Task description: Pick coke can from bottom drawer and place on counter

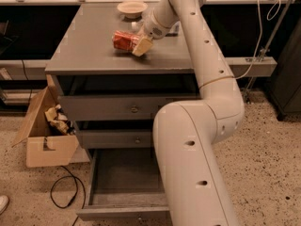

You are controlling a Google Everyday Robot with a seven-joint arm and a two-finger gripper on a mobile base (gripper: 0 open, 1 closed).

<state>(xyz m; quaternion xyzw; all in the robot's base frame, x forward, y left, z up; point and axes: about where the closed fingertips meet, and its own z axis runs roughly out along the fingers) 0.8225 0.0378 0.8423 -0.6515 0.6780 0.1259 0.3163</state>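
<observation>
The red coke can [123, 40] lies on its side, low over the middle of the grey counter [87, 48]; whether it touches the top I cannot tell. My gripper [137, 44] reaches in from the right and is opening at the can's right end, with one tan finger [143, 46] showing in front of it. The bottom drawer [126, 180] is pulled open below, and its grained floor holds nothing that I can see. My arm covers the drawer's right part.
A shallow tan bowl [132, 7] stands at the back of the counter. Two shut knobbed drawers [134, 109] sit above the open one. An open cardboard box [43, 134] with crumpled paper and a black cable [63, 194] lie on the floor at left.
</observation>
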